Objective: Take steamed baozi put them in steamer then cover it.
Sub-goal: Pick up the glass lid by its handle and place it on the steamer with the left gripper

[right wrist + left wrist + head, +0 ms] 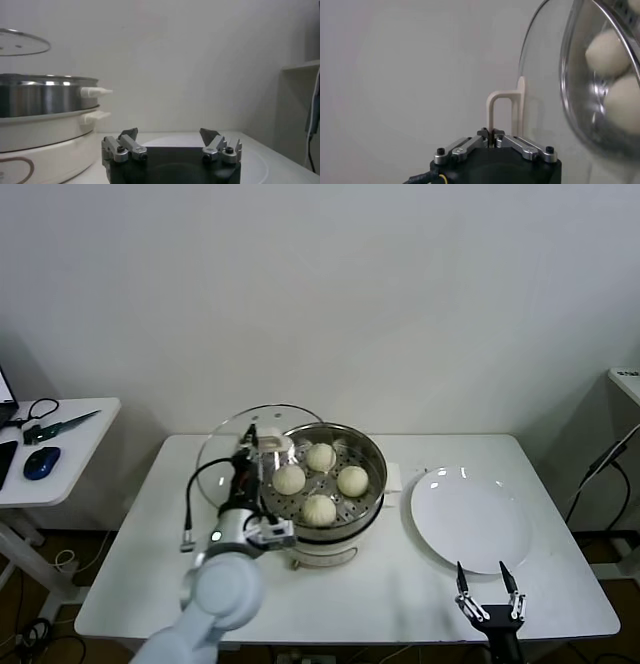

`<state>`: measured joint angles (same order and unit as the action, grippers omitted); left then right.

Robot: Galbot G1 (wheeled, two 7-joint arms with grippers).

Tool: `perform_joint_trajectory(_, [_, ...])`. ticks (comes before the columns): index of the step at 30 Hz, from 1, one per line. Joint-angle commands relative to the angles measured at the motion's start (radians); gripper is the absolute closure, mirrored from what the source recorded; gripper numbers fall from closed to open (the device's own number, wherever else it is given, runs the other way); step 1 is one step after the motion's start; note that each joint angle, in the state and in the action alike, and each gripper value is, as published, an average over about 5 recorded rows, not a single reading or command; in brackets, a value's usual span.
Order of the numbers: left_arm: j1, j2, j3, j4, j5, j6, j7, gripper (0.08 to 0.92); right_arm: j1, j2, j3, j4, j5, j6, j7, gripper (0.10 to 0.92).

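Closed on the white handle of the cover (560, 65), the left gripper (492, 142) fingers tilt this rigid, slippery, breakable glass beside the steamer (330, 484) holding four baozi (320, 482), while the right gripper (486, 594) fingers idle spread.

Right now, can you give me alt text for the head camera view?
The left end effector holds the glass cover by its handle, raised beside the steamer containing four baozi. The right end effector waits open near an empty white plate.
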<state>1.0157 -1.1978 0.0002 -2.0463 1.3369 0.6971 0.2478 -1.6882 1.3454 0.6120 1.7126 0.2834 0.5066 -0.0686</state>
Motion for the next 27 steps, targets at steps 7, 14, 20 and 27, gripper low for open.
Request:
perform_joint_trajectory(7, [-0.086, -0.186, 0.188, 0.063, 0.155, 0.077, 0.078, 0.861, 0.000, -0.002, -0.004, -0.018, -0.005, 0.015, 0.009, 0.203])
perform_joint_trajectory(14, [-0.097, -0.261, 0.204, 0.159, 0.182, 0.076, 0.045, 0.861, 0.002, -0.001, -0.003, -0.025, -0.004, 0.023, 0.013, 0.203])
perform_joint_trajectory(20, [-0.086, -0.295, 0.204, 0.219, 0.208, 0.064, 0.023, 0.861, 0.002, 0.001, -0.003, -0.029, -0.005, 0.029, 0.013, 0.203])
perform_joint_trajectory(27, [-0.071, -0.304, 0.198, 0.270, 0.219, 0.050, -0.012, 0.861, -0.001, 0.001, 0.000, -0.027, -0.004, 0.032, 0.013, 0.203])
